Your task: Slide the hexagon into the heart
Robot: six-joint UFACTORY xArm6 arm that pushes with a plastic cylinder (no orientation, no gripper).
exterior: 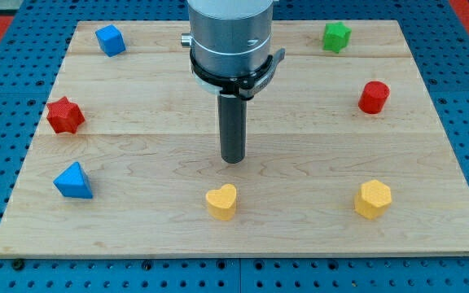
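Standing near the middle of a wooden board (137,146), my tip (233,160) is a plain dark rod end with nothing to open or close, and it touches no block. The yellow heart (221,201) serves as the landmark: it lies just below my tip, slightly toward the view's left, with a gap between them. The yellow hexagon (373,198) sits well to the heart's right, on about the same line near the view's bottom. Up and right of the heart are a red cylinder (374,97) and, farther up, a green star (336,37). To the heart's left lies a blue triangle (73,181); above that a red star (64,115) and a blue cube (110,39).

Likely risks: my tip is far closer to the heart than to the hexagon, so a direct path down could knock the heart away. Getting to the hexagon's far right side means circling it; clipping a corner would spin it or send it off the board's bottom edge. An off-centre push would also let it slip past the heart.
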